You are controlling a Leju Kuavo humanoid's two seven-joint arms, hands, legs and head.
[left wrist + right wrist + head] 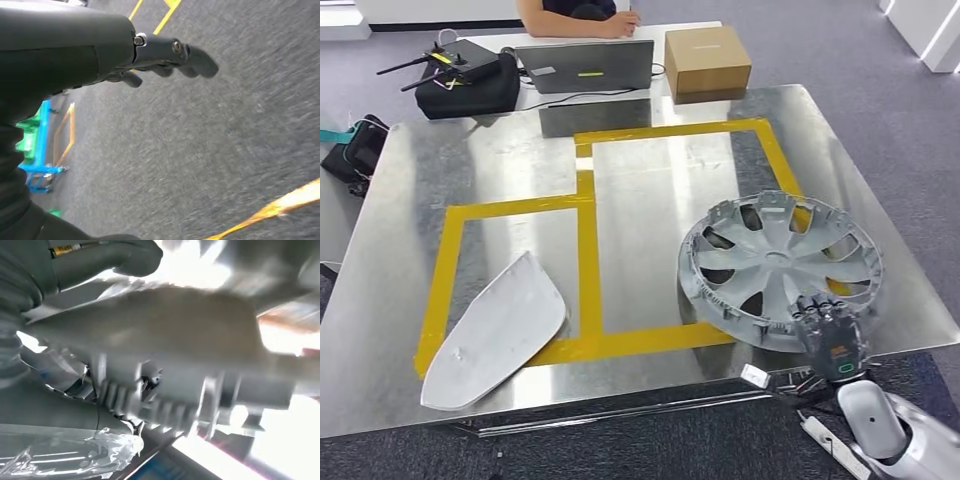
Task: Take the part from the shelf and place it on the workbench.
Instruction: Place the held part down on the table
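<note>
Placement step, and it looks nearly done: the hubcap [780, 265] is held in the lower right of the head view above the tabletop [652, 215], its near rim at the table's front edge. The right robot hand [833, 330] has its fingers closed over that near rim, gripping it. In the right wrist view the hubcap's [158, 335] pale grey plastic passes close by, blurred, with ribbed clips along its underside.

The part overlaps the yellow tape outline [588, 250] and is not inside it. My read: the next move calls for carrying the hubcap further in over the taped area and lowering it, then opening the fingers and drawing back without dragging the light plastic along.

The left robot hand [166, 57] hangs over grey carpet, dark fingers loosely extended, holding nothing.

Textures: brushed, reflective sheet metal tabletop; matte grey hubcap, round, spoked with cut-outs. At lower left, a flat pale teardrop-shaped panel [497, 335] with a dull finish.
</note>
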